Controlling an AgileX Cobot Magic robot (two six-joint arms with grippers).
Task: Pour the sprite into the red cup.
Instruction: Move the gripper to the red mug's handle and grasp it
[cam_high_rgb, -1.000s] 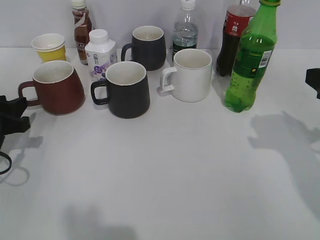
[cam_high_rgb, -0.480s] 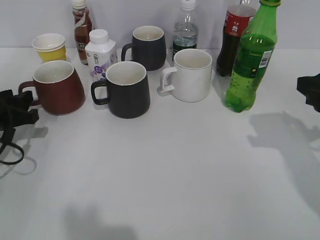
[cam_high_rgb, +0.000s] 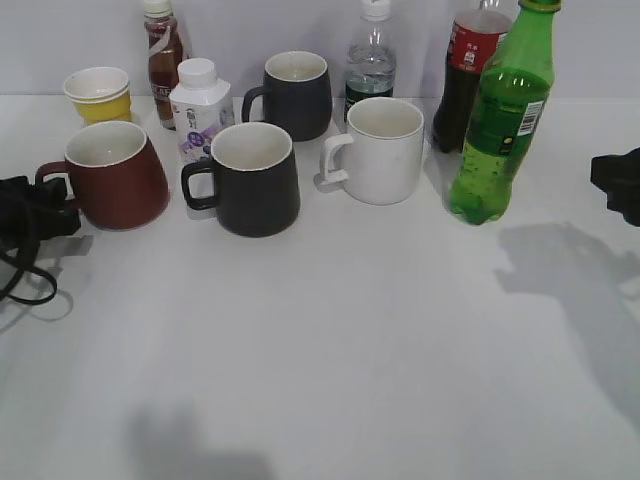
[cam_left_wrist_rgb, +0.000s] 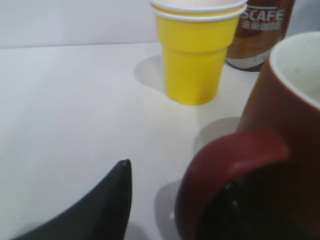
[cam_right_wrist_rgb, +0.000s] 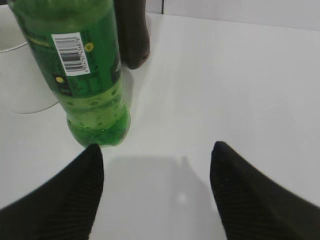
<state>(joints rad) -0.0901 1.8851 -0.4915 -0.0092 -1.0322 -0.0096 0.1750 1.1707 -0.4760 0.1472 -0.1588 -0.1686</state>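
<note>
Nothing poured yet: sprite (cam_right_wrist_rgb: 82, 75) stands ungrasped ahead-left of right claw (cam_right_wrist_rgb: 156, 165), fingers apart. Left claw (cam_left_wrist_rgb: 172, 200) at red cup (cam_left_wrist_rgb: 272, 150) handle, spread unclear.

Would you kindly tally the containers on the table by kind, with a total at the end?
Mugs: 4 (red cup, front black mug, rear black mug, white mug)
Bottles: 5 (sprite, cola bottle, clear water bottle, brown coffee bottle, small white bottle)
Paper cups: 1 (yellow paper cup, possibly a nested stack)
Total: 10
</note>
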